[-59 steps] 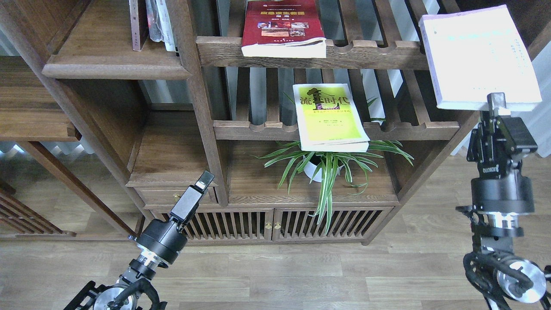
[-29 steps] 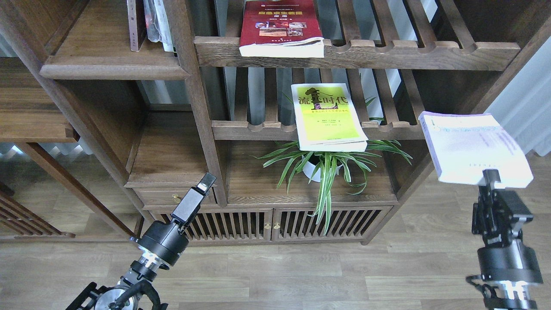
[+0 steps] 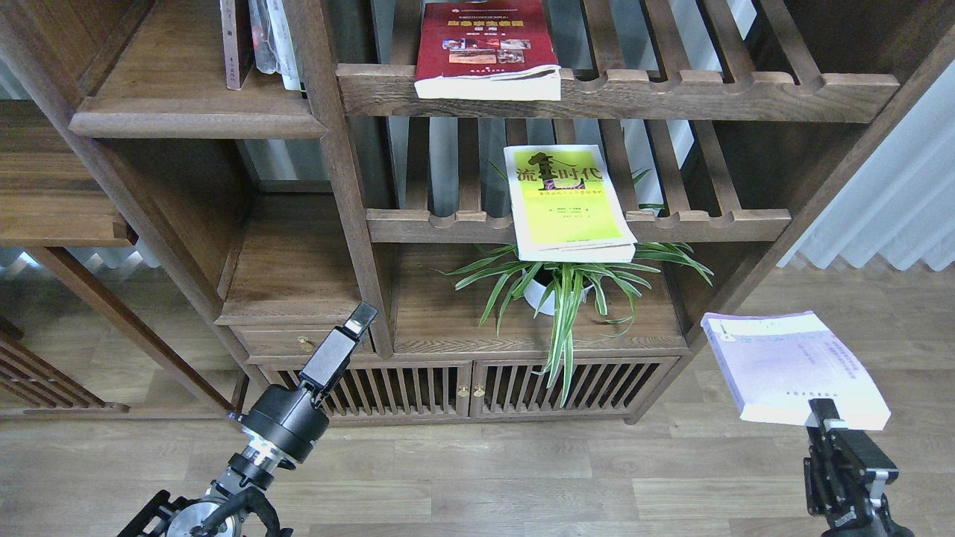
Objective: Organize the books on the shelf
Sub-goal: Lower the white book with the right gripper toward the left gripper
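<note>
Right now my right gripper (image 3: 827,409) pinches only the near edge of the white-lavender book (image 3: 794,367), held flat low on the right, just to the right of the shelf (image 3: 195,121), so it could sag or slip; my left gripper's (image 3: 361,316) opening I cannot tell.

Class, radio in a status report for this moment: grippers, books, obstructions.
Right gripper shut on white-lavender paperback, low over floor. Left gripper unreadable, empty. Dark red book, yellow-green book on slatted racks. Nothing blocking.
</note>
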You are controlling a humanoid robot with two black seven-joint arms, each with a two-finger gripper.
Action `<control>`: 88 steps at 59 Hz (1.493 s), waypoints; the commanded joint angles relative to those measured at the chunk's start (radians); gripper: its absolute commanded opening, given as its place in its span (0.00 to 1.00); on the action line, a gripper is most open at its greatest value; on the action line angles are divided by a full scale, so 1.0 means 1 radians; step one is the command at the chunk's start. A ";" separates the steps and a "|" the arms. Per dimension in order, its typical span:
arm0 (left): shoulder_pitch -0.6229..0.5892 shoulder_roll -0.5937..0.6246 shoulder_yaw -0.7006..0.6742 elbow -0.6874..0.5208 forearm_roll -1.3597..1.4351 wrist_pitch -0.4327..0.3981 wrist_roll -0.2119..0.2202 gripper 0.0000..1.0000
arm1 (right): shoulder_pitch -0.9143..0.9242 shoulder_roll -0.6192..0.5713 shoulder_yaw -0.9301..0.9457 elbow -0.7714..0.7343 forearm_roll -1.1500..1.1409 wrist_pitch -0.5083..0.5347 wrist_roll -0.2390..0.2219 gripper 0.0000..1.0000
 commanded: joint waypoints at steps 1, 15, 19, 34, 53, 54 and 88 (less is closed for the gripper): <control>0.021 0.000 0.019 -0.001 -0.001 0.000 -0.003 1.00 | -0.140 -0.026 -0.081 -0.028 -0.009 0.000 0.001 0.03; 0.073 0.000 0.047 -0.015 -0.004 0.000 -0.011 1.00 | -0.140 -0.023 -0.198 -0.072 -0.075 0.000 0.001 0.03; 0.096 0.000 0.065 -0.021 -0.015 0.000 -0.007 1.00 | -0.132 -0.022 -0.224 -0.086 -0.098 0.000 0.001 0.03; 0.122 0.029 0.094 -0.075 -0.145 0.000 0.012 1.00 | -0.074 -0.042 -0.241 -0.089 -0.129 0.000 0.000 0.03; 0.114 0.184 0.048 -0.073 -0.242 0.000 0.013 1.00 | 0.155 -0.082 -0.336 -0.091 -0.150 0.000 -0.019 0.03; 0.114 0.184 0.047 -0.073 -0.242 0.000 0.013 1.00 | 0.161 -0.080 -0.339 -0.091 -0.150 0.000 -0.019 0.03; 0.141 0.311 0.035 -0.075 -0.346 0.000 0.013 1.00 | 0.434 0.058 -0.497 -0.146 -0.152 0.000 -0.019 0.03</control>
